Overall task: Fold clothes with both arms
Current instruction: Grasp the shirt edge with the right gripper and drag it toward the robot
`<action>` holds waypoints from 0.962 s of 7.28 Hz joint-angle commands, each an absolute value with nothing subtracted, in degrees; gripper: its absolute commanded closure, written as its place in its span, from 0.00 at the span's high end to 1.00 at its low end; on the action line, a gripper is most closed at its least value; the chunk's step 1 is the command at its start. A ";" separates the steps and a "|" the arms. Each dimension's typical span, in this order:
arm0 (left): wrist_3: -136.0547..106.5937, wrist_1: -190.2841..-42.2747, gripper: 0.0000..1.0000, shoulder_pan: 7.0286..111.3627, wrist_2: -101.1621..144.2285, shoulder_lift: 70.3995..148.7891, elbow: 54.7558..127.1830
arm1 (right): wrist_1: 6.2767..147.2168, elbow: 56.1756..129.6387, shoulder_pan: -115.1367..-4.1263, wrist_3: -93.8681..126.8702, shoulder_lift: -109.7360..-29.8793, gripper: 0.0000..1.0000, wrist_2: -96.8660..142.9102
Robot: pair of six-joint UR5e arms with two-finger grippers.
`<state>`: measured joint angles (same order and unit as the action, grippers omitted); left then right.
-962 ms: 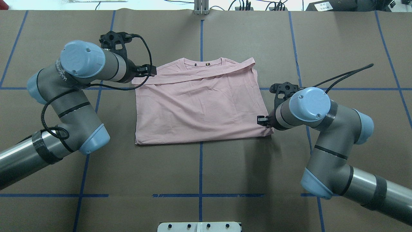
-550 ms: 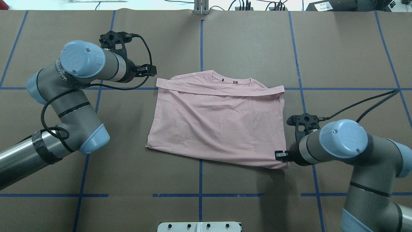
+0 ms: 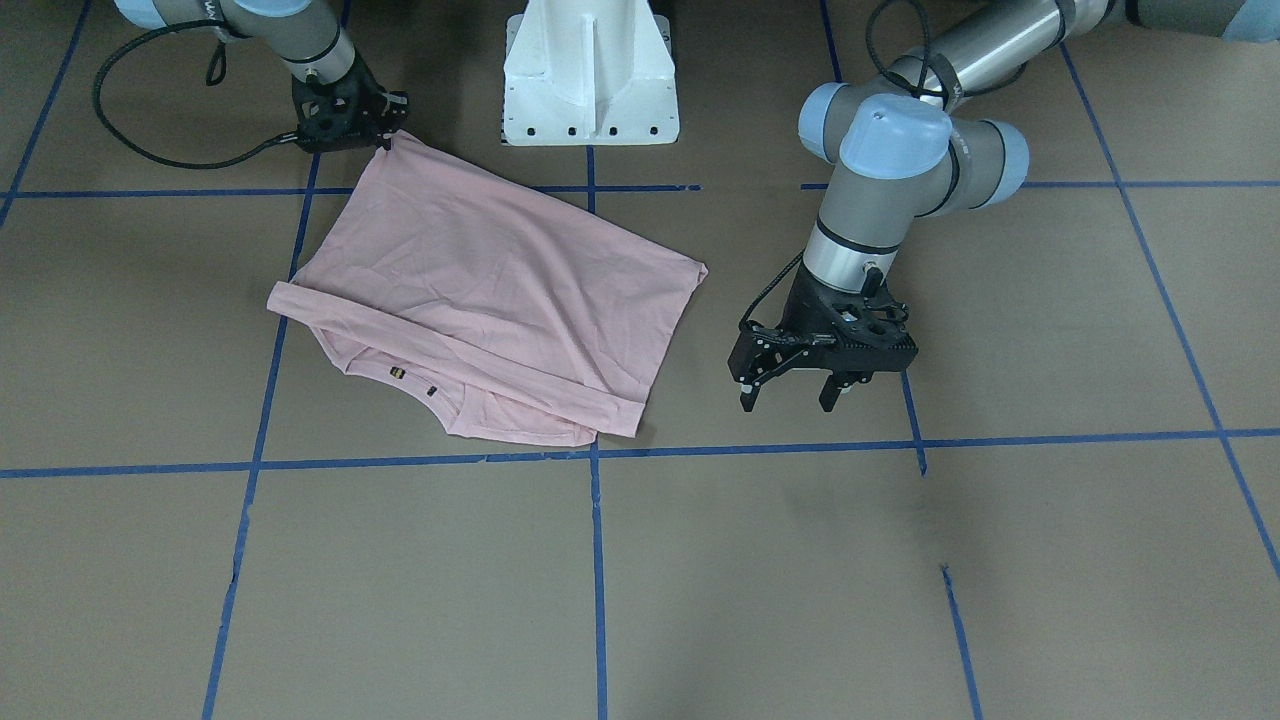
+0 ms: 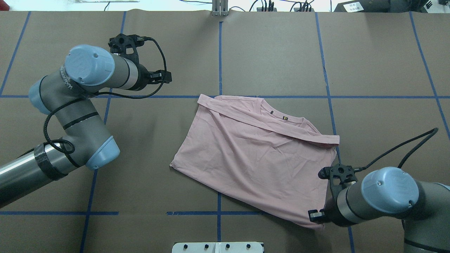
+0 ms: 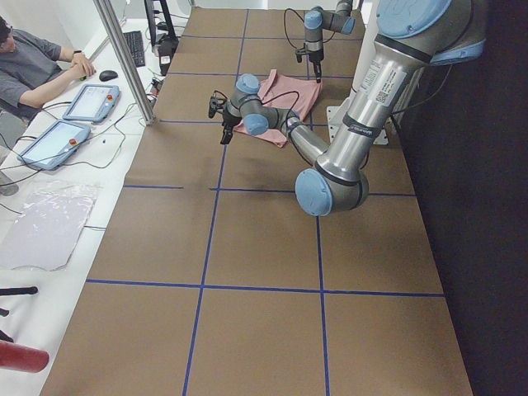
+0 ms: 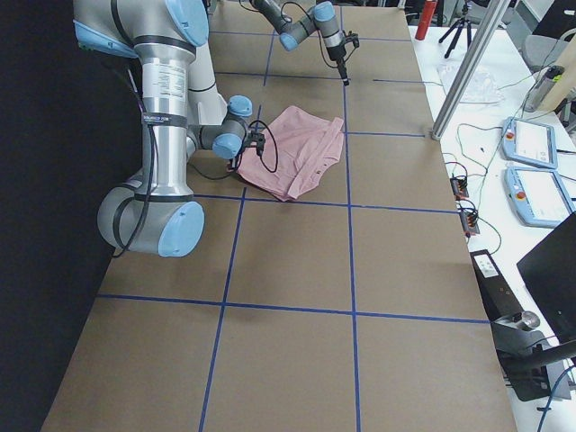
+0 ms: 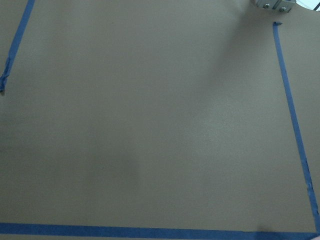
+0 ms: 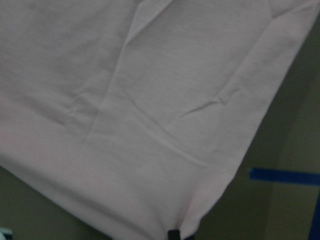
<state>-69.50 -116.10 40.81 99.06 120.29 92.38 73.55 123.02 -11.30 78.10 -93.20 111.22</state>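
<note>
Brown table [image 4: 281,52]: right gripper [image 4: 316,217] pinches T-shirt [image 4: 253,158] corner; left gripper [image 3: 788,403] well apart.

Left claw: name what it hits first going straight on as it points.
Likely the bare brown table paper: the left claw points down, open, and its wrist view shows only paper and blue tape. The T-shirt lies aside.

Pale pink short-sleeved T-shirt [image 4: 256,158], plain side up, lying flat and skewed, sleeves folded in, collar edge far from the right black two-finger gripper [image 4: 316,216] that pinches its hem corner, well apart from the left black two-finger gripper [image 3: 790,398], fingers spread, both on silver-grey tubular arms [image 4: 75,119] with light blue joint caps
</note>
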 commanded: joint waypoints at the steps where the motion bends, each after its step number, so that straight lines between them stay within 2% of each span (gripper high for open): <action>1: -69.52 -116.02 1.00 40.61 99.31 120.32 92.63 | 73.21 123.48 -8.53 81.02 -91.77 1.00 110.75; 3: -69.96 -110.78 1.00 36.07 99.75 120.24 96.05 | 73.21 123.05 -12.54 81.91 -85.46 1.00 108.21; 6: -89.33 -98.48 1.00 26.57 99.41 119.88 102.81 | 73.13 122.96 -23.26 81.83 -82.89 1.00 108.72; 7: -93.04 -96.35 1.00 24.11 99.06 120.14 103.01 | 73.13 123.05 -24.42 81.83 -82.88 1.00 108.55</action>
